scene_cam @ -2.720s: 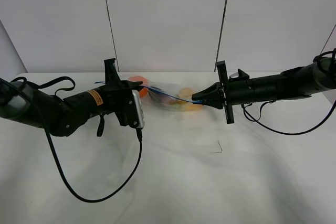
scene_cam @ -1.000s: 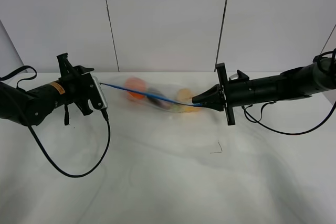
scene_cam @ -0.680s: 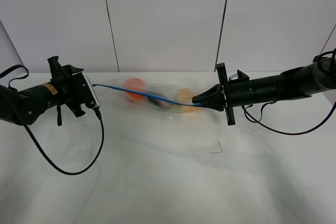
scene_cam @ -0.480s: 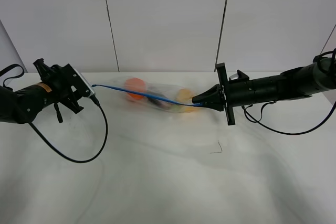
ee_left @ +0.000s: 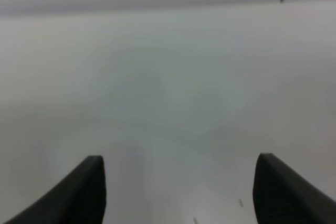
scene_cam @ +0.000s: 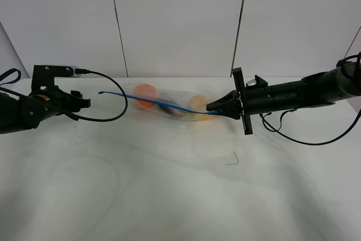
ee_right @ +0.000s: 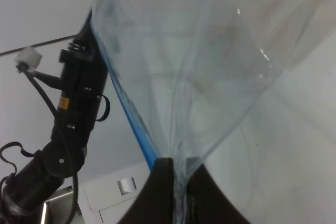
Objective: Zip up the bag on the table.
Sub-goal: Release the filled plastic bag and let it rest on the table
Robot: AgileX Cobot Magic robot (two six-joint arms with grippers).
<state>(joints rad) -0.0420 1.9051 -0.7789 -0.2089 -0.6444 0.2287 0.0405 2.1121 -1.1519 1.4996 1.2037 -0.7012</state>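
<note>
The left gripper (scene_cam: 79,103) has drawn back from the bag (scene_cam: 169,103) toward the table's (scene_cam: 180,196) left edge, letting go of the blue zipper strip (scene_cam: 130,97) it was running along moments ago. From the high camera, the strip's free end pokes out unsupported, well apart from that gripper. The bag lies near the table's far side, an orange fruit (scene_cam: 145,92) and a yellow fruit (scene_cam: 198,103) showing through it. The right gripper (scene_cam: 211,107) is clenched on the bag's right corner.

From the left wrist, the left gripper (ee_left: 178,192) has its jaws spread wide with nothing but bare table (ee_left: 168,77) between them.

From the right wrist, the right gripper (ee_right: 177,163) pinches the bunched clear film of the bag (ee_right: 210,61), the zipper strip (ee_right: 131,124) running away from the closed jaws.

Whether the seal is shut along its whole length cannot be told. With a single grip left, any pull by the right arm would likely drag the floppy bag, and the fruit's weight could pop a half-pressed seam.
</note>
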